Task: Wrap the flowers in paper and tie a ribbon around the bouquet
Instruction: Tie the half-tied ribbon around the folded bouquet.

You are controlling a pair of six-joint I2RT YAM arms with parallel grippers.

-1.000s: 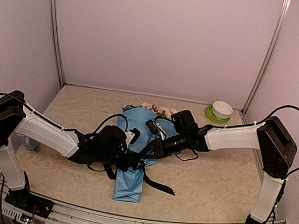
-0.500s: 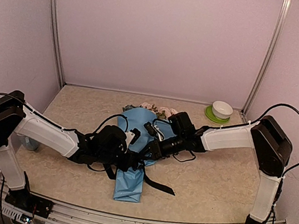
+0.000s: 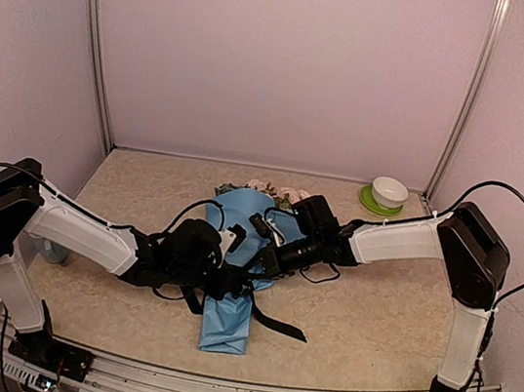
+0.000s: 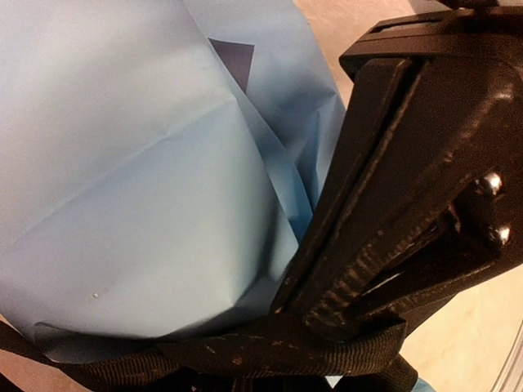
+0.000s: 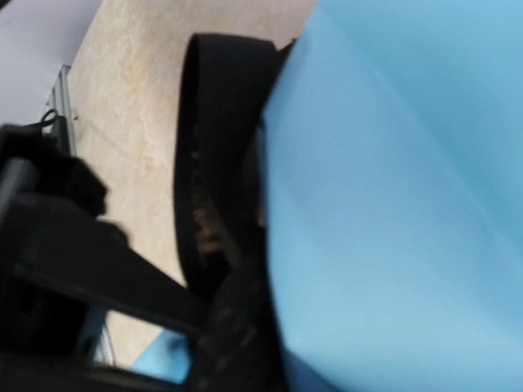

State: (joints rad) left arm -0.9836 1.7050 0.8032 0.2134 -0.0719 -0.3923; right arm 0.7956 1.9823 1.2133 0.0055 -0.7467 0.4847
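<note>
Tying stage, by the look of it: with the flowers (image 3: 268, 191) rolled in blue paper (image 3: 240, 209) at the centre of the top view, both arms reach low and inward from either side, wrists meeting over the waist of the bouquet (image 3: 226, 325). The left gripper (image 3: 229, 274) shows its fingers narrow, apparently pinching the black ribbon (image 3: 280, 325), whose loose tail lies at the lower right of the cone. The right gripper (image 3: 262, 259) is closed tight beside a ribbon loop; whether it holds any ribbon cannot be told. The next move likely calls for crossing the ends and drawing them snug without crushing the paper.
</note>
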